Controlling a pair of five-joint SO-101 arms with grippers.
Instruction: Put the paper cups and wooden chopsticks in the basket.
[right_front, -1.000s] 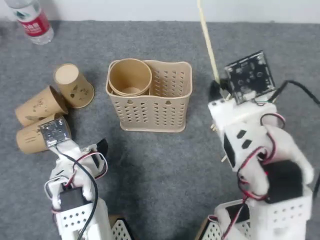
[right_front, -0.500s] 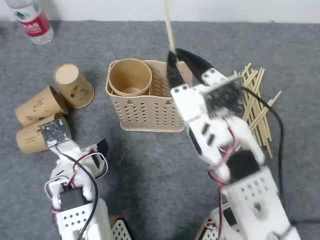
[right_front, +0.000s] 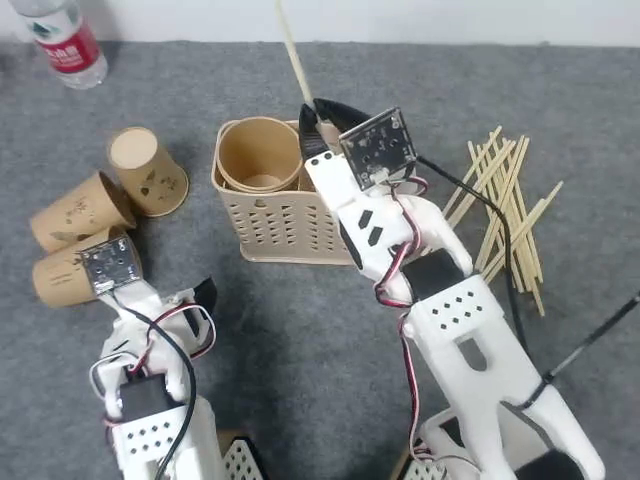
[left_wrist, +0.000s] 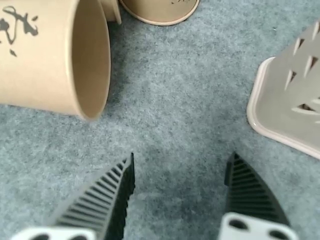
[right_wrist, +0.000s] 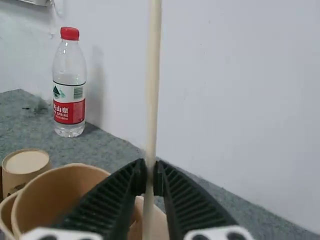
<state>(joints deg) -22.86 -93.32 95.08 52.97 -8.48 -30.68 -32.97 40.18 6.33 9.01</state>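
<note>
Grey surface (right_front: 300, 330) bore the basket (right_front: 280, 220). Right tool (right_front: 312, 112) was clamped on one upright chopstick (right_front: 292, 50) above it; left tool (left_wrist: 182, 156) stood partly open near three loose paper cups (right_front: 75, 210).

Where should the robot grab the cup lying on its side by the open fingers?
Probably the lying cup by its rim: one finger inside the mouth, one outside, coming from the basket side, where the mouth opens. Its round wall could roll away.
</note>
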